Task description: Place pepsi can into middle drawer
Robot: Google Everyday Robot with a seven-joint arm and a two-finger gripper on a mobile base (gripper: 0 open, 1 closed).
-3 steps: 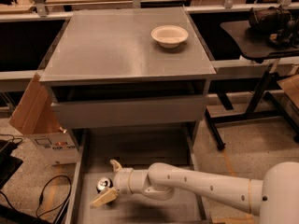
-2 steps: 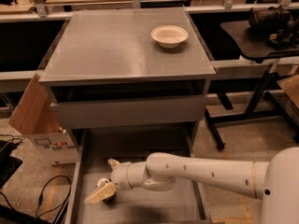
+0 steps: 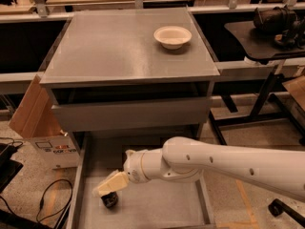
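Observation:
The pepsi can (image 3: 109, 200) shows as a small dark can low on the floor of the middle drawer (image 3: 162, 209), near its front left corner. The drawer is pulled out wide and low under the cabinet, with thin side walls. My gripper (image 3: 112, 184) reaches down into the drawer from the right on a white arm and sits directly over the can, raised well clear of its top. Most of the can's label is hidden.
A white bowl (image 3: 172, 36) stands on the grey cabinet top (image 3: 119, 51). A closed drawer front panel (image 3: 128, 113) lies above the open drawer. A cardboard box (image 3: 35, 123) and cables (image 3: 47, 199) are left of the cabinet. A black table (image 3: 267, 37) stands at right.
The gripper has shifted higher in the drawer. The can, first seen with its silver top by the gripper, still sits in the same spot, under the gripper.

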